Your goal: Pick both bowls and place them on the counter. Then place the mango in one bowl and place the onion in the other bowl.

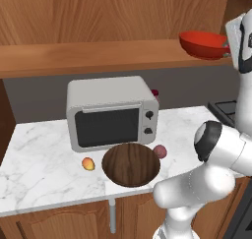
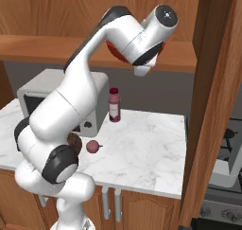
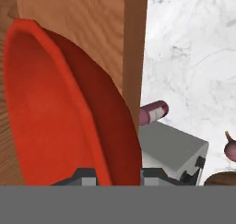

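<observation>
1. Looking from the left base, we see the red bowl (image 1: 204,44) up at the shelf (image 1: 88,56), the gripper beside its right rim. The brown bowl (image 1: 131,164) sits on the table (image 1: 39,169) before the microwave (image 1: 112,112), the mango (image 1: 88,164) left of it, the onion (image 1: 159,151) right.
2. From the right base, the arm hides most of the red bowl (image 2: 112,51); a bottle (image 2: 114,105) stands near the onion (image 2: 92,147).
3. In the hand view, the gripper (image 3: 119,174) is clamped on the red bowl's (image 3: 55,108) rim.
</observation>
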Controlling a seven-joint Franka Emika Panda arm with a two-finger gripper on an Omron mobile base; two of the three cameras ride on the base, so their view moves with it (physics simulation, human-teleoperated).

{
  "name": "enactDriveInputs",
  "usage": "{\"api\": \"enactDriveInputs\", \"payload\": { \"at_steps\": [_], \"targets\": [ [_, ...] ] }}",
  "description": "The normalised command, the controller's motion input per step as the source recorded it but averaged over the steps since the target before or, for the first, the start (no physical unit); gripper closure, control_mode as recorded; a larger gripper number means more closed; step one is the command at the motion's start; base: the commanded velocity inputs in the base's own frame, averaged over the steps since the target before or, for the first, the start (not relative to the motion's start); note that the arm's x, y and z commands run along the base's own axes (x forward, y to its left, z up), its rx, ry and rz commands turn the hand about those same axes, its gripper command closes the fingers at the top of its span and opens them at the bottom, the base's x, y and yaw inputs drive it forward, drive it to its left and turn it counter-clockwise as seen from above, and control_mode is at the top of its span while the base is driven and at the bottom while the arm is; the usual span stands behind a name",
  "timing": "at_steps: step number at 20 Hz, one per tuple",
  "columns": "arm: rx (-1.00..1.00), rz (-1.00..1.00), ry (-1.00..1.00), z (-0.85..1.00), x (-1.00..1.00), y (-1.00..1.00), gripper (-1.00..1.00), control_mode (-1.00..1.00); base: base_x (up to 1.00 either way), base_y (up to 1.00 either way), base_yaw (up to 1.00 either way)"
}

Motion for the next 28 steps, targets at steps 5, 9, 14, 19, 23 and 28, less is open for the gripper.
{"api": "enactDriveInputs", "payload": {
  "at_steps": [5,9,14,19,23,28],
  "targets": [
    [0.0,0.0,-0.07,-0.14,-0.88,0.07,1.0,-1.0,0.0,0.0,0.0],
    [0.0,0.0,-0.08,-0.18,-0.85,0.16,1.0,-1.0,0.0,0.0,0.0],
    [0.0,0.0,-0.04,-0.29,-0.75,0.34,1.0,-1.0,0.0,0.0,0.0],
    [0.0,0.0,0.01,-0.3,-0.51,0.21,1.0,-1.0,0.0,0.0,0.0],
    [0.0,0.0,0.09,-0.39,-0.38,0.12,1.0,-1.0,0.0,0.0,0.0],
    [0.0,0.0,0.11,-0.49,-0.25,0.08,1.0,-1.0,0.0,0.0,0.0]
  ]
}}
